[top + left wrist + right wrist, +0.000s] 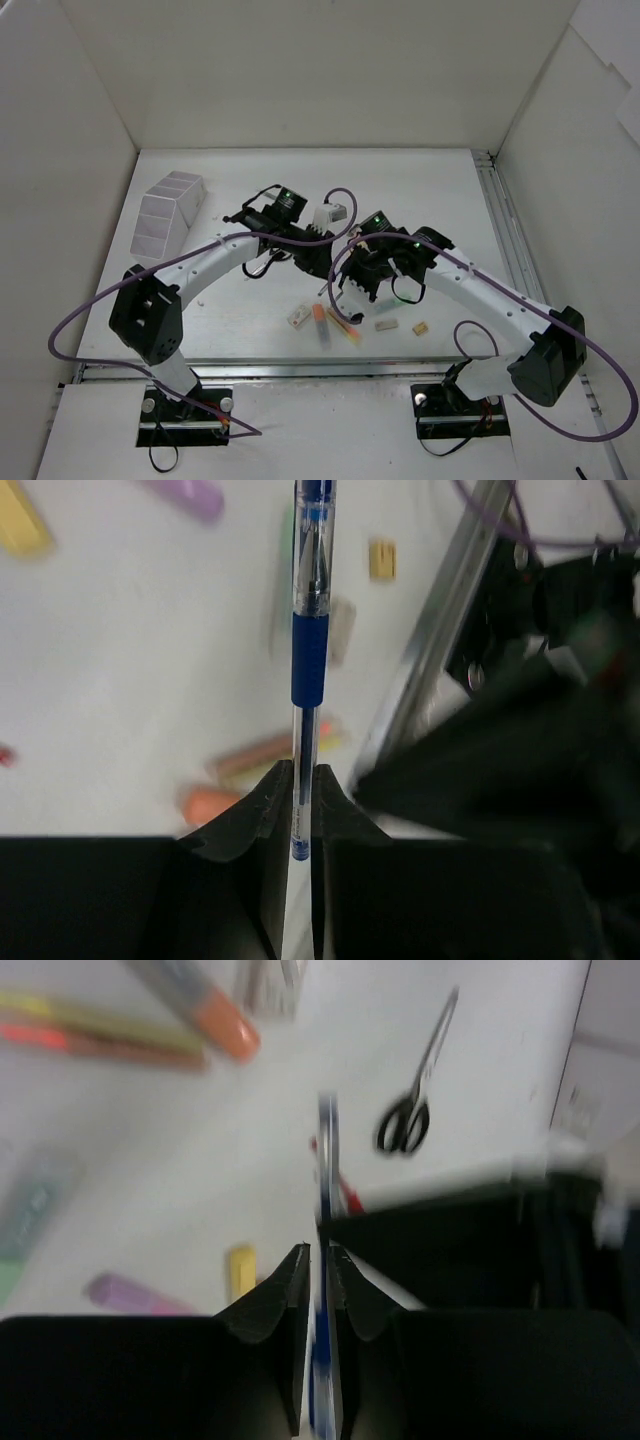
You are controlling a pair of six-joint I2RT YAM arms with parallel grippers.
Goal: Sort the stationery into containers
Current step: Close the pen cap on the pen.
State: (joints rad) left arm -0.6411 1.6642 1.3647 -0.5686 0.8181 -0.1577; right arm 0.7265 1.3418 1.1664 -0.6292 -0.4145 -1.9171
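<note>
Left gripper [303, 770]: the jaws are pinching hard on a blue pen [310, 660]. One end of the barrel is sitting between the fingers. The dark blue grip sleeve and the rest of the barrel are pointing straight out past the tips.

Right gripper [319, 1250]: the jaws are drawn in to a thin slot and are clamping a blue barrel that is running on beyond the fingertips (heavy blur, so I cannot tell whether this is the same pen).

In the top view the two grippers are meeting nose to nose, well to the right of the organiser [170, 208] and not touching it. The organiser is a white box with divided, open-topped compartments.

Loose stock is lying flat on the table [430, 190]:
- The scissors [408, 1115], with black handles and closed blades, are lying nearer the organiser than the other items.
- An orange highlighter [215, 1015] is lying farther from the organiser, toward the arm bases, beside thin yellow and red sticks.
- A purple highlighter [130, 1295] and a small yellow piece are lying close below the right gripper, well apart from the organiser.
- A tan eraser [421, 327] is lying farthest from the organiser, with a whitish block just on its organiser side.
</note>
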